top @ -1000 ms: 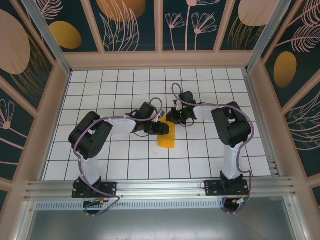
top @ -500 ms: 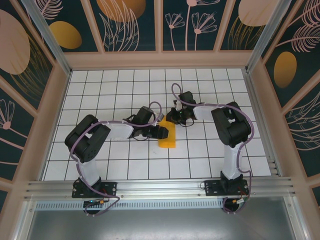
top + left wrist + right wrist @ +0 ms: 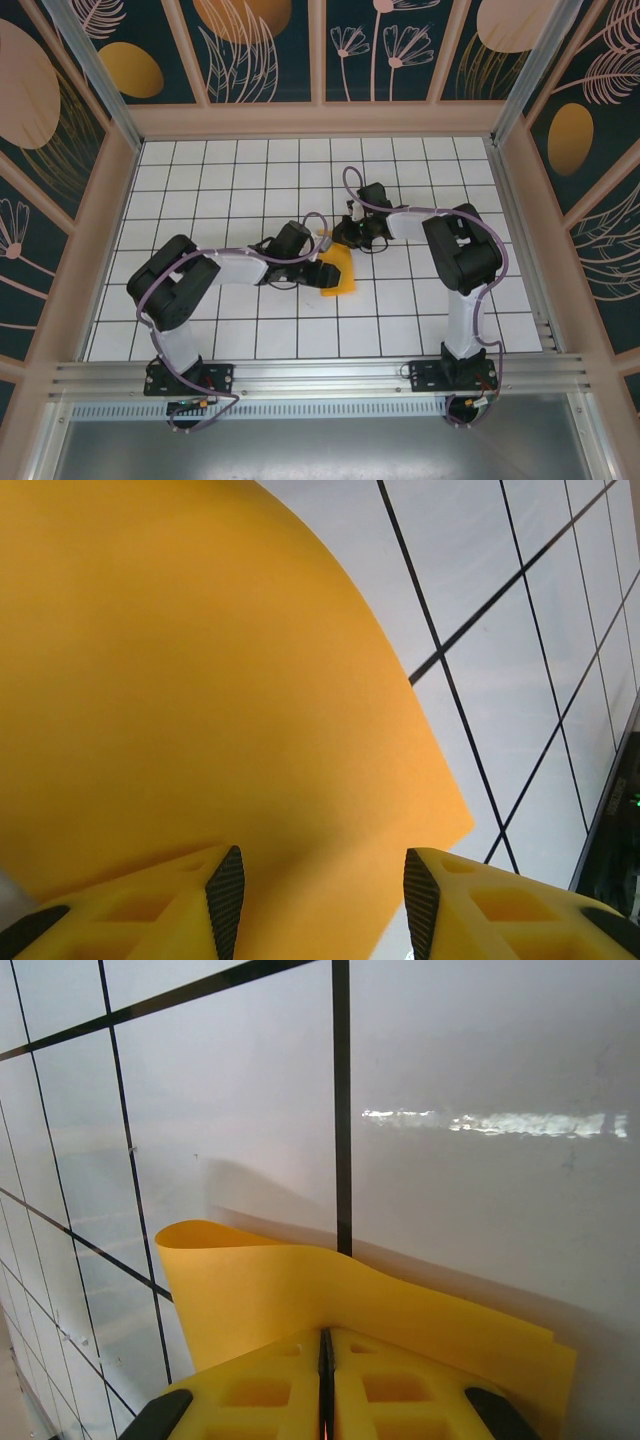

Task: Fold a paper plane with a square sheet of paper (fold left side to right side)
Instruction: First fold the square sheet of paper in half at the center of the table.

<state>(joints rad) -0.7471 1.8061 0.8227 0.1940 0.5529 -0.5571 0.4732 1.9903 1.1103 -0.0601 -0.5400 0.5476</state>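
- We find the sheet of paper (image 3: 338, 278) near the middle of the white gridded tabletop (image 3: 230, 180), between the two arms; from above it is an orange-yellow shape, longer than it is wide, its long side running away from the bases
- In the left wrist view the sheet of paper (image 3: 200, 700) bulges in a smooth curve rather than lying flat, and one corner juts out over the tiles at the lower right
- In the right wrist view the sheet of paper (image 3: 300, 1290) is a wavy band, its left end curling upward and throwing a shadow on the tile behind it
- The right claw (image 3: 325, 1365) is clenched on the sheet: its two yellow fingers (image 3: 260, 1390) meet along a thin seam, and the paper comes out from between them
- From above we see the right claw (image 3: 347, 236) at the far end of the sheet
- The left claw (image 3: 322, 905) is released – its fingers (image 3: 225, 905) stand apart with a clear gap, and the paper's surface shows beyond the tips; we cannot tell whether the tips touch it
- From above, the left claw (image 3: 322, 268) lies over the sheet's left edge, with the left arm (image 3: 230, 262) stretched low across the tabletop
- The right arm (image 3: 450, 240) comes in from the right, bent at the elbow
- Around the tabletop stand dark walls (image 3: 260, 50) patterned with orange ovals and line-drawn plants
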